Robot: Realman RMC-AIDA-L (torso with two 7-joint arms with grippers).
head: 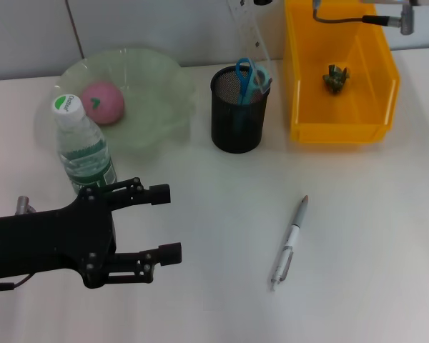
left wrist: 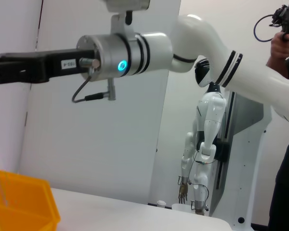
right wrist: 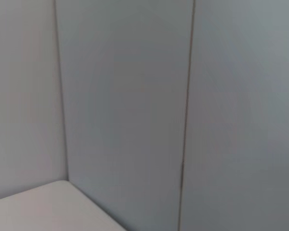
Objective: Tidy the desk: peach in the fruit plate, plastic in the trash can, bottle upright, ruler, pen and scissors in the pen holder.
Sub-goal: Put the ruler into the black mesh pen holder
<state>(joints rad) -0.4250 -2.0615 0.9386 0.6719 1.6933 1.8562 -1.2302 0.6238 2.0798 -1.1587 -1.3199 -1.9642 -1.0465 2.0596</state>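
Pen (head: pixel 289 243) flat on desk (head: pixel 357 236), apart from open left gripper (head: pixel 173 223).

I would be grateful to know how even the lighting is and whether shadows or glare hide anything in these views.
Head view: soft, even light; the pen and pen holder cast only faint shadows, and no glare hides anything. Left wrist view: bright white wall, with a lit blue ring on the right arm. Right wrist view: only a flat, evenly lit wall and a table corner.
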